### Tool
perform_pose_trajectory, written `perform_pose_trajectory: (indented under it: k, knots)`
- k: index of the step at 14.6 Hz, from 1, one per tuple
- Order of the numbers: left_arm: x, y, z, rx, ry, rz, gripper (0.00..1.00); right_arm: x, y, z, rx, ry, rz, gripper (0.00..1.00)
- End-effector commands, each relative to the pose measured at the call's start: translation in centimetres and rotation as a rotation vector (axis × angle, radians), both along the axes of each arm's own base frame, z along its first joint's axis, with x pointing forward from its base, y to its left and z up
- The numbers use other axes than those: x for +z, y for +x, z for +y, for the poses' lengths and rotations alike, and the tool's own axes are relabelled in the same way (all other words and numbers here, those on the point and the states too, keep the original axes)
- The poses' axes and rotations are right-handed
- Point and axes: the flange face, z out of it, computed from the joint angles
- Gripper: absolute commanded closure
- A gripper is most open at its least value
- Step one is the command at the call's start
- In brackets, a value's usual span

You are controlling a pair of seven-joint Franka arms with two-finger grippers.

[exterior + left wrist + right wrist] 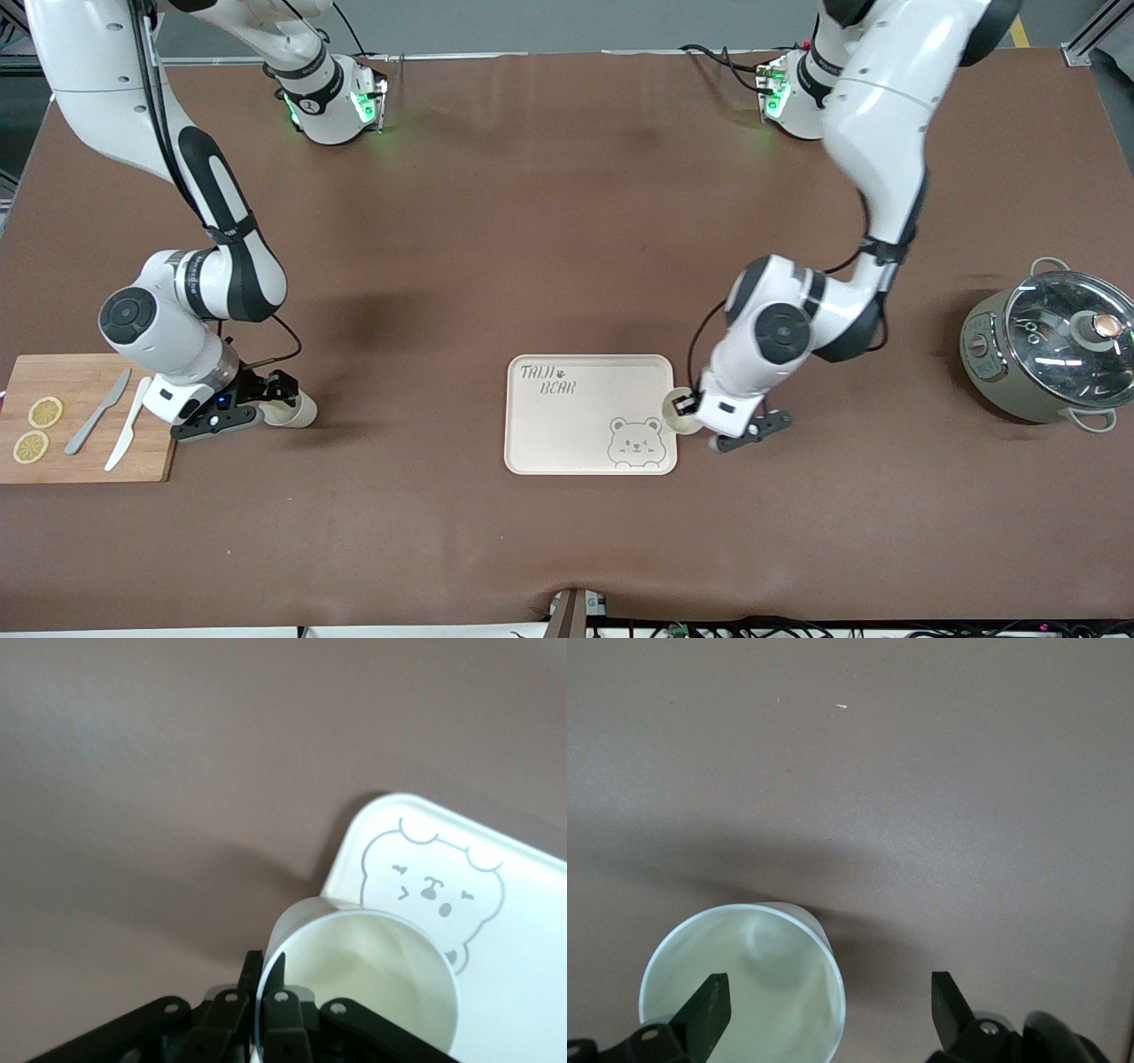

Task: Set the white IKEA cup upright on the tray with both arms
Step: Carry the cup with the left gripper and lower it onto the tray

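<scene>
The cream tray (567, 416) with the bear drawing lies near the table's middle; it also shows in the left wrist view (523, 904). My left gripper (687, 409) is shut on the rim of a white cup (675, 415), one finger inside and one outside (264, 979), and holds the cup (372, 974) at the tray's edge toward the left arm's end. My right gripper (270, 400) is open around the rim of a second white cup (297, 412) on the table beside the cutting board. One finger is over that cup's (744, 983) mouth and the other is outside it (824, 1005).
A wooden cutting board (84, 443) with two lemon slices and two knives lies at the right arm's end. A grey-green pot (1045, 350) with a glass lid stands at the left arm's end.
</scene>
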Motion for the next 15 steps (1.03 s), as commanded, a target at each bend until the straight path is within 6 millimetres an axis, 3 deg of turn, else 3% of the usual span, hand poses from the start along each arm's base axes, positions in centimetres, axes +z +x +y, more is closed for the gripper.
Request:
perform_pose_trajectory:
  k: [1, 4, 11, 15]
  knots:
    - [-0.6, -0.7, -3.4, 0.038, 0.064, -0.033, 1.00, -0.5, 0.0, -0.1, 0.010, -0.011, -0.017, 0.00]
    - [0.8, -0.5, -4.3, 0.077, 0.040, -0.050, 1.00, -0.8, 0.0, 0.1, 0.013, -0.010, -0.024, 0.00]
    - [1.5, -1.6, -6.5, 0.102, 0.013, -0.045, 1.00, -0.9, 0.0, 0.2, 0.015, -0.011, -0.024, 0.00]
    - [1.3, -3.1, -8.2, 0.108, -0.001, 0.007, 1.00, -0.8, 0.0, 0.2, 0.015, -0.011, -0.025, 0.40]
